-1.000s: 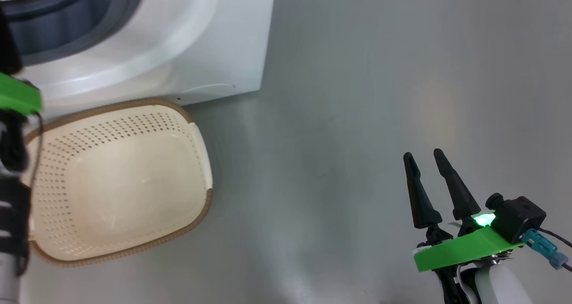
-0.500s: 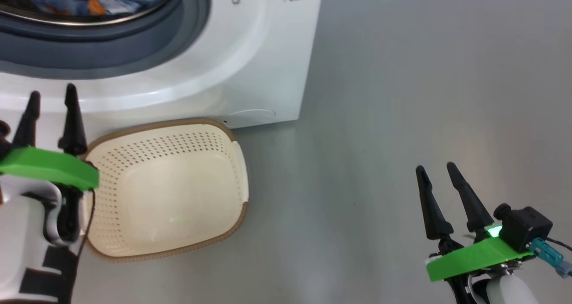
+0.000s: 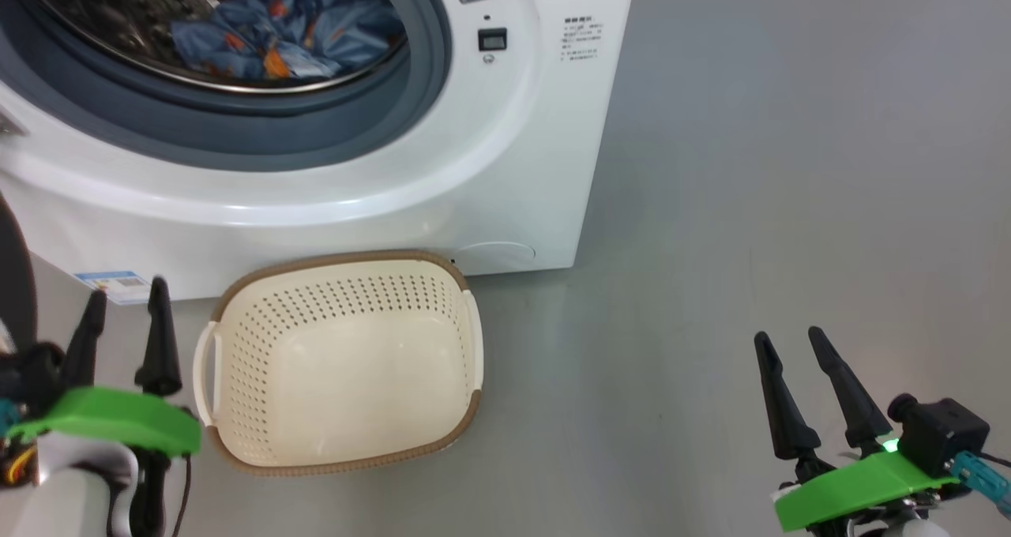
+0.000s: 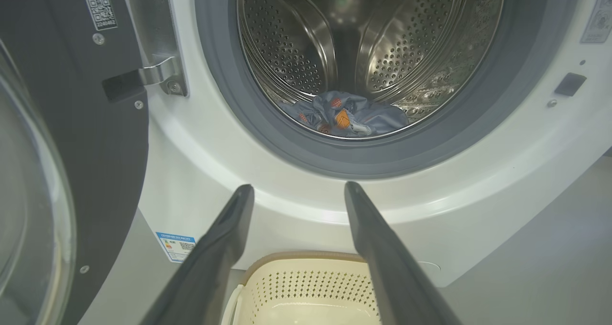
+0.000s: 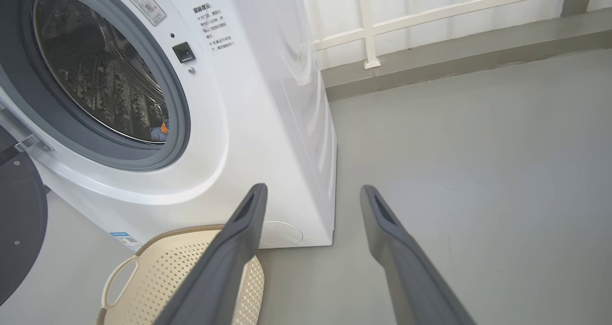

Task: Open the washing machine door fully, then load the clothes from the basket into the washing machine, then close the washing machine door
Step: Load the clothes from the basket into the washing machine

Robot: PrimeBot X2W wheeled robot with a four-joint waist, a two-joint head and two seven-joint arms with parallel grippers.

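The washer stands open, its door swung out at nine o'clock of the left gripper and close beside it (the right gripper is well apart, at three). The basket holds nothing; the clothes lie inside the washer, at twelve. Both grippers gape wide, holding nothing. Closing looks like the left arm's job.

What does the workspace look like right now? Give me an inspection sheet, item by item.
Surface: smooth grey floor.
Job's things: washing machine door open; clothes in the drum of the washing machine; basket empty on the floor.
Clutter: nothing seen.
Grippers: left gripper open, empty, beside the basket; right gripper open, empty, over the floor.
Cables: black lead at left wrist; blue-plugged lead at right wrist.
Surroundings: white railing, grey kerb.
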